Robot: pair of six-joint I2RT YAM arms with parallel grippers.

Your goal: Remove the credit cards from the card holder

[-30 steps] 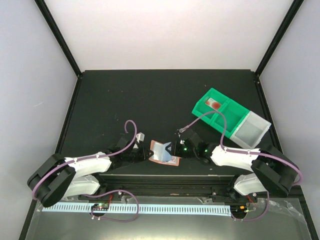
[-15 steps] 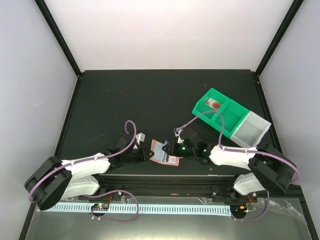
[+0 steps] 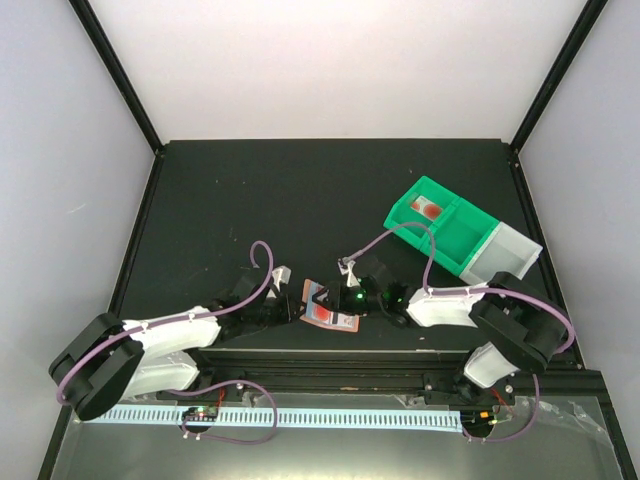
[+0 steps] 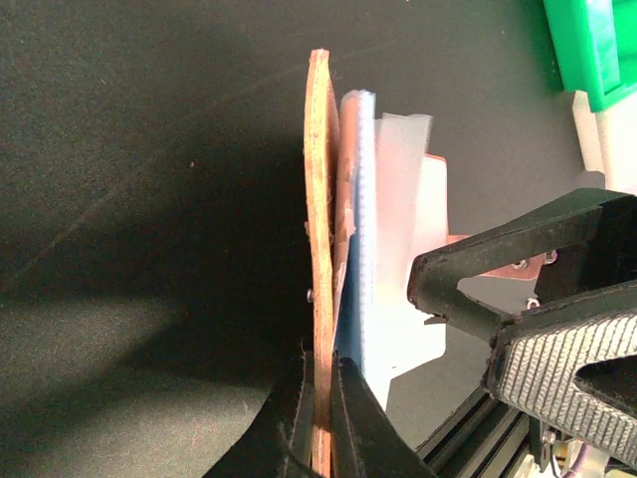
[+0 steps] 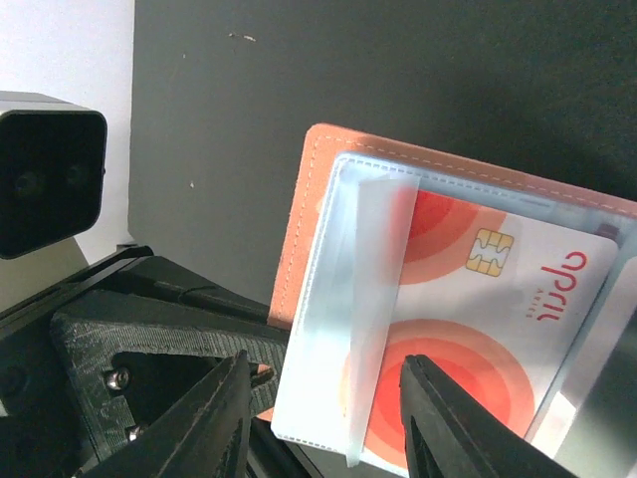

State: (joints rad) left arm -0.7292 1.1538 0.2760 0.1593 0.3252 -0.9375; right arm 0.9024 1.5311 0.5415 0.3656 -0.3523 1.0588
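The card holder (image 3: 325, 306) is lifted on edge at about 6 o'clock on the bench (image 3: 300, 200), close to its near rim. The left fingers (image 4: 297, 416) are clamped together on its salmon flap. The credit cards (image 5: 468, 319) sit in a clear sleeve inside it, and a white one with orange circles faces the right wrist camera. The right fingers (image 5: 214, 418) stand apart, straddling the sleeve's lower edge without gripping anything. The likely trouble is a pinch that catches the sleeve along with the card, so the pull drags the whole holder out of the left's narrow hold. A shallow bite could also slip off the slick plastic, or a freed card could drop past the near rim. The green bin (image 3: 440, 225) at 3 o'clock is well apart.
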